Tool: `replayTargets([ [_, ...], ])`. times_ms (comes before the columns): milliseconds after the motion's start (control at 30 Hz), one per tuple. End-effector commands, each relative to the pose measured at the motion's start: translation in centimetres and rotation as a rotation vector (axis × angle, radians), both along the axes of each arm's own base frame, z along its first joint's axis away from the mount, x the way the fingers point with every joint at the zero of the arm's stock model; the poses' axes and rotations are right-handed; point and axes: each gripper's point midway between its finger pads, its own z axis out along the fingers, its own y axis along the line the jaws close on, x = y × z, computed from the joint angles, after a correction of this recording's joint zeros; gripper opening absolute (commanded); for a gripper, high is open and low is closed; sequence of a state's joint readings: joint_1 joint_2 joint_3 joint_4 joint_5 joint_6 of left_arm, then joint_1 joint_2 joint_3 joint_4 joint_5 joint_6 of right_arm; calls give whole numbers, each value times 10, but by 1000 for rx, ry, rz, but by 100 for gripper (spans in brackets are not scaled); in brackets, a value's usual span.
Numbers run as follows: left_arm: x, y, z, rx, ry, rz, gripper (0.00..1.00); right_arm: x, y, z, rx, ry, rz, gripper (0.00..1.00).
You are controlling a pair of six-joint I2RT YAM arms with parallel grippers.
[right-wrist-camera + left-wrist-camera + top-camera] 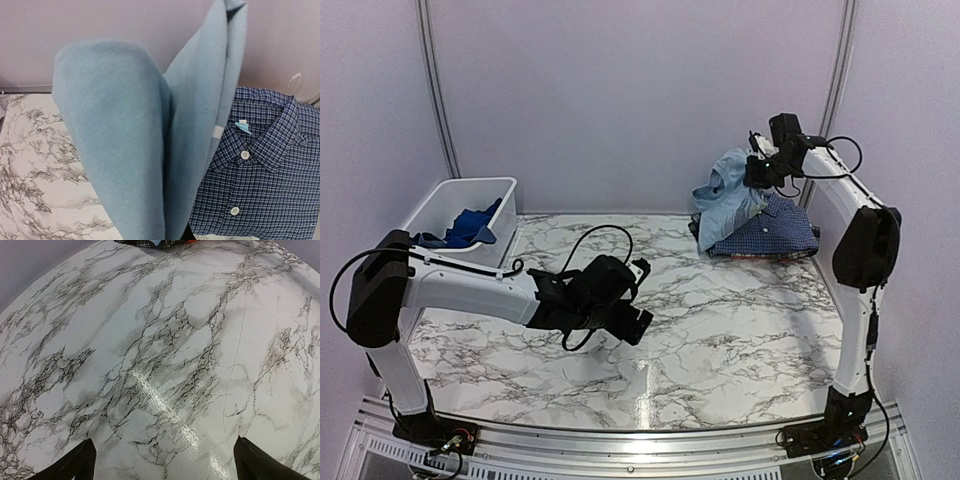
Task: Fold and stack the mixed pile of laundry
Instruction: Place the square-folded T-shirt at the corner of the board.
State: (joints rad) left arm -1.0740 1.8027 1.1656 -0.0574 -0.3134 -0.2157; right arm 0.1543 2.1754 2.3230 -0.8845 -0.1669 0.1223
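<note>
My right gripper [757, 172] is raised at the back right, shut on the plain light blue T-shirt [728, 195], which hangs from it in folds. In the right wrist view the T-shirt [130, 140] fills the middle and hides my fingers. Below it lies the folded navy small-check button shirt [770, 232], its collar and white buttons showing [265, 175]. A strip of the black-and-white plaid piece [145, 242] shows at the top edge of the left wrist view. My left gripper [642, 298] hovers low over the middle of the marble table, open [164, 440], nothing between its fingers.
A white plastic bin [470, 183] stands at the back left with a royal blue garment [470, 225] inside. The marble table [720, 330] stretches between the two arms. Grey walls close the back and sides.
</note>
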Motion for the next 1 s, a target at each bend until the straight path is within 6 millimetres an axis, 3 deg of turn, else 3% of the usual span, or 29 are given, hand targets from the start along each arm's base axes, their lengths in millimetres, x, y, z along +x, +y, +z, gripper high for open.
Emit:
replayTargets([
  [0, 2, 1, 2, 22, -2, -5, 99, 17, -42, -7, -20, -29, -34, 0],
  [100, 2, 4, 3, 23, -3, 0, 99, 25, -73, -15, -33, -32, -70, 0],
  [133, 2, 5, 2, 26, -1, 1, 99, 27, -75, -14, -26, -39, -61, 0],
  [200, 2, 8, 0, 31, 3, 3, 99, 32, -103, -17, -12, -46, -90, 0],
  [467, 8, 12, -1, 46, 9, 5, 99, 46, -147, -63, 93, -2, -68, 0],
  [633, 12, 18, 4, 41, 12, 19, 99, 52, -164, -94, 128, 39, -79, 0],
  [767, 17, 23, 31, -29, 4, 41, 99, 54, -176, -105, 104, 52, -109, 3],
  [967, 47, 51, 110, -149, -89, 146, 99, 54, -203, -109, 31, 67, -200, 15],
])
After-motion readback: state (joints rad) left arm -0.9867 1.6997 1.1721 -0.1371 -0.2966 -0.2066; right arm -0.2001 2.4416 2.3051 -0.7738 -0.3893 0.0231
